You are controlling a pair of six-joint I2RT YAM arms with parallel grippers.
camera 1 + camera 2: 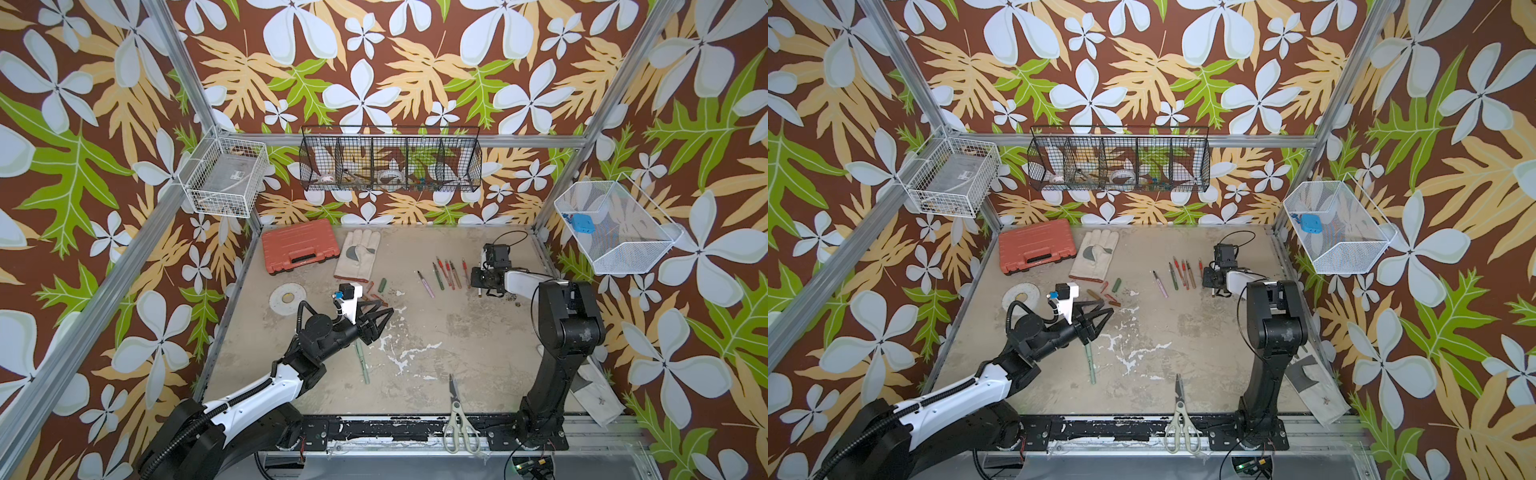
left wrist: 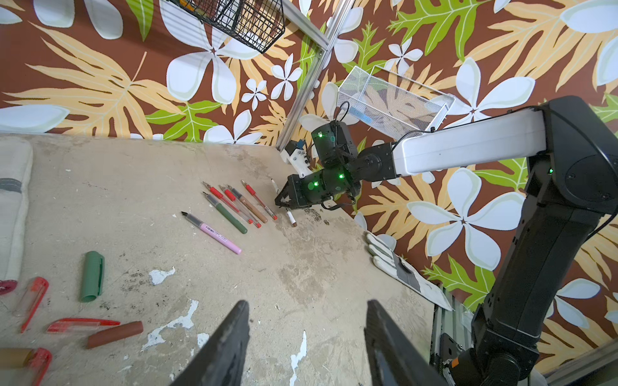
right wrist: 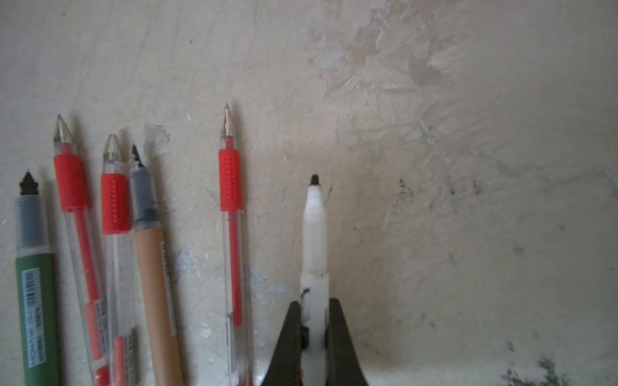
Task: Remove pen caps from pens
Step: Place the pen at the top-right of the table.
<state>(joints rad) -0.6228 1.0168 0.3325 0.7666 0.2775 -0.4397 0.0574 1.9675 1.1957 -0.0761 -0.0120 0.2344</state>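
Pens [image 3: 230, 177] point at the table's [image 1: 436, 332] far edge, the right pincer [image 3: 314, 305] clamping a white pen [image 3: 314, 234] parallel beside them, the open, empty left pincer [image 2: 307, 304] nearest the pale green pen [image 1: 362, 365].

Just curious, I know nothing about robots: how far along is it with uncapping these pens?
Mostly done. Six pens lie in a row with bare tips, and loose caps lie near the open, empty left gripper. The right gripper is shut on a white pen, its tip already bare. A pale green pen, lying apart, may remain; whether it is capped is unclear.
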